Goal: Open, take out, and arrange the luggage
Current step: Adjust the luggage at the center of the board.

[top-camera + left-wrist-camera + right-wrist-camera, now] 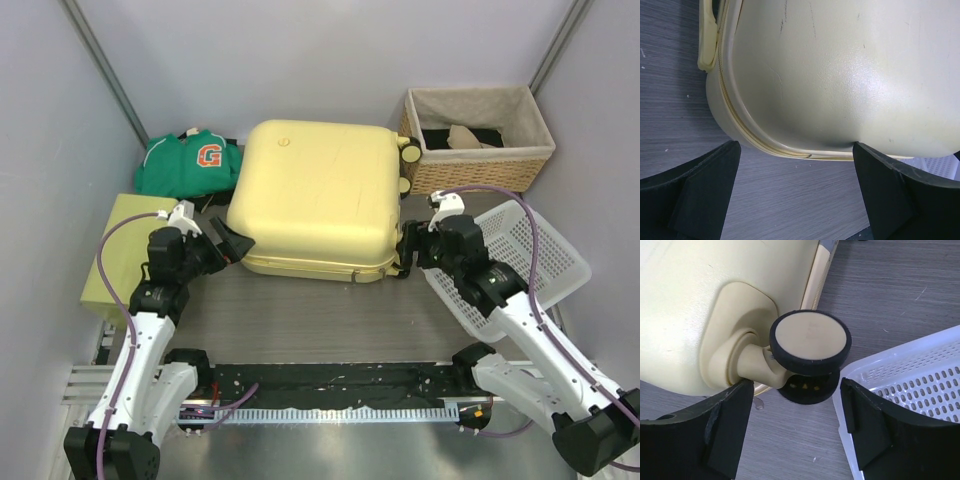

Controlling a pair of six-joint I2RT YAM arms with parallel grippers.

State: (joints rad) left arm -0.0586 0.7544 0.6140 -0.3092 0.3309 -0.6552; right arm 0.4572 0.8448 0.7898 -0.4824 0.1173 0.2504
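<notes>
Grey wood-grain table point(300, 320) fills the floor of the scene, with pale plain walls point(330, 60) on three sides. The luggage point(315, 195) lies flat in the middle of the table, closed, with its yellow shell facing up. Its wheels are on the right side, near the wicker basket point(480, 172) that stands in the back right corner. Inside this basket I can see something beige and something black, but I cannot tell what they are.

At the back left a green shirt point(185, 165) with an orange letter G lies just beside the luggage. A yellow-green box point(125, 250) is at the left edge of the table. On the right a white tray point(545, 250) with many small holes lies tilted, partly under the right arm.

The left gripper point(232, 243) is at the near left corner of the luggage with its jaws spread wide and nothing between them. In the left wrist view its black fingers point(710, 185) stand on both sides of the rounded corner, where the zipper point(740, 125) runs along the edge. The finger on the right of that view comes very close to the shell; whether it touches I cannot tell.

The right gripper point(408, 250) is at the near right corner. Its jaws are also apart and hold nothing. In the right wrist view a wheel point(810, 342) with a pale cap and a black rim sits just ahead of the gap between the fingers point(725, 425), and the tray edge is just beside the other finger.
</notes>
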